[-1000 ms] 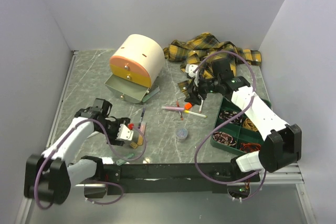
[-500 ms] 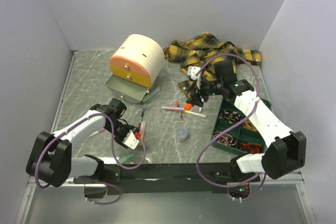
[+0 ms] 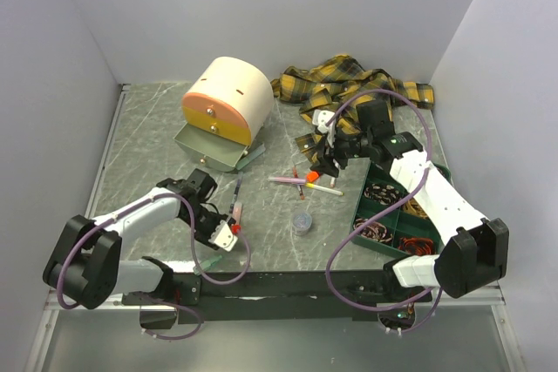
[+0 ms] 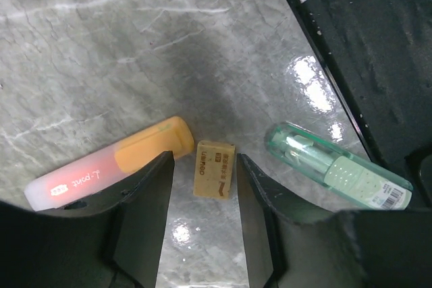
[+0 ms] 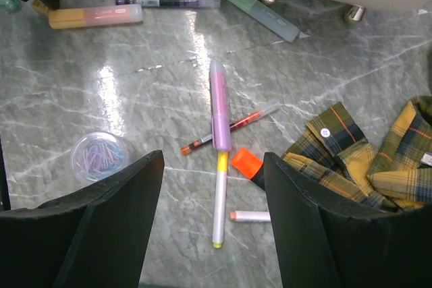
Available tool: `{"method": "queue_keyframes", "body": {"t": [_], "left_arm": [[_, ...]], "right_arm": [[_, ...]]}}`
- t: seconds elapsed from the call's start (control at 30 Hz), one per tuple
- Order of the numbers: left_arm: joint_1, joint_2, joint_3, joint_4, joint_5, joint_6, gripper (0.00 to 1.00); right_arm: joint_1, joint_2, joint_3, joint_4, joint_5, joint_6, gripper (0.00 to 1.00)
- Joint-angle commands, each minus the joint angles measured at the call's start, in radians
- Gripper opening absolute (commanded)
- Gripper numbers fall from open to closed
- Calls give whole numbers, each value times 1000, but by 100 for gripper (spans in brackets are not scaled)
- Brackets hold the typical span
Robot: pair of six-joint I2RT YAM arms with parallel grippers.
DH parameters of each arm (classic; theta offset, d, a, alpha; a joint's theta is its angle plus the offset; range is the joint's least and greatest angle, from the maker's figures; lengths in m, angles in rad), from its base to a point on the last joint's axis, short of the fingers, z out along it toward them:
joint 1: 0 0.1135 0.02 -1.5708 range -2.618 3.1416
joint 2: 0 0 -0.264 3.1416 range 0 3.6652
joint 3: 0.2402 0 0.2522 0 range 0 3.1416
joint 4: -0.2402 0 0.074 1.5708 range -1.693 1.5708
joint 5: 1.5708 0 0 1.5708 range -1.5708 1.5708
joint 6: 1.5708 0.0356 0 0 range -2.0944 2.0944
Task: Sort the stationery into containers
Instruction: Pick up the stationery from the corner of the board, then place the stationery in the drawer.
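L gripper: my fingers apart, astride eraser, table front edge.
R gripper: apart, empty.
Progress: early; pens loose.

Bright, sharp; glare on tabletop

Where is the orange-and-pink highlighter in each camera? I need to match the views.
Top external: the highlighter lies on the table left of centre, beside the left gripper.
Left wrist: lower left, its orange end by the gripper's finger.
Right wrist: top left, just below a dark pen.
Shared landmark: the left gripper, which appears as the dark shape in the right wrist view's top-left corner.
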Motion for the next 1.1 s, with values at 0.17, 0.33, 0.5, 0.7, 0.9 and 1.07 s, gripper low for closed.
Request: {"method": "queue_keyframes", "body": {"t": [0.17, 0.33, 0.5, 0.7, 0.9, 1.07], "left_arm": [[-4, 6, -49, 63, -56, -28, 47], [-4, 9, -58, 84, -50, -65, 39], [-6, 40, -35, 86, -57, -106, 14], [0, -87, 72, 15, -17, -201, 1], [17, -174, 304, -121, 24, -269, 1], [54, -146, 333, 105, -25, -491, 2]], "right_arm": [[-17, -24, 0, 11, -15, 7, 68], [-18, -22, -3, 19, -12, 10, 68], [-18, -20, -3, 23, -20, 21, 68], [-18, -30, 10, 19, -9, 25, 68], [-20, -33, 17, 23, -8, 35, 68], [-24, -11, 31, 60, -8, 71, 68]]}}
